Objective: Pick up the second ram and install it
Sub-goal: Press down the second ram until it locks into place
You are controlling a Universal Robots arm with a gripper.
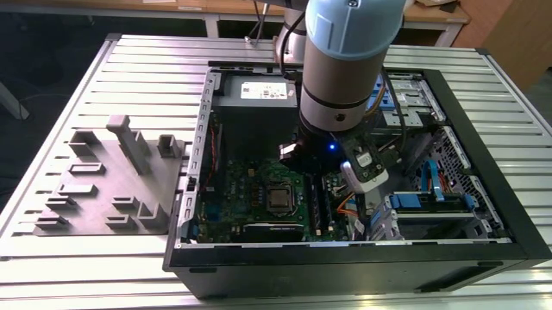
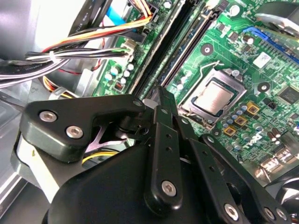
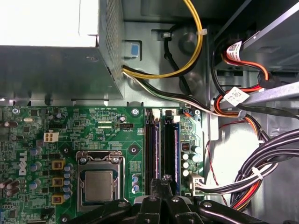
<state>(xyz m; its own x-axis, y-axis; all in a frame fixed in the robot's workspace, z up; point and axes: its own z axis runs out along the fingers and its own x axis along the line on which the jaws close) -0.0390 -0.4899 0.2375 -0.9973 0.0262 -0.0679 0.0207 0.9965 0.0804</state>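
Note:
My gripper (image 3: 164, 180) is down inside the open computer case (image 1: 362, 255), over the green motherboard (image 3: 70, 130). Its black fingers (image 2: 159, 105) are shut together, and the tips sit over the middle of the two long memory slots (image 2: 174, 51). A slim dark stick, the second ram (image 3: 170, 149), runs along the slot in line with the tips. I cannot tell whether the tips pinch it or only rest on it. Another dark strip (image 3: 150, 149) lies in the slot beside it, towards the processor socket (image 3: 99, 184).
Cable bundles (image 3: 261, 163) crowd one side of the slots, and the power supply box (image 1: 258, 97) stands at the case's far end. In the exterior view the grey tray (image 1: 103, 194) with upright posts lies on the slatted table at the left. Drive bays (image 1: 431, 200) fill the case's right.

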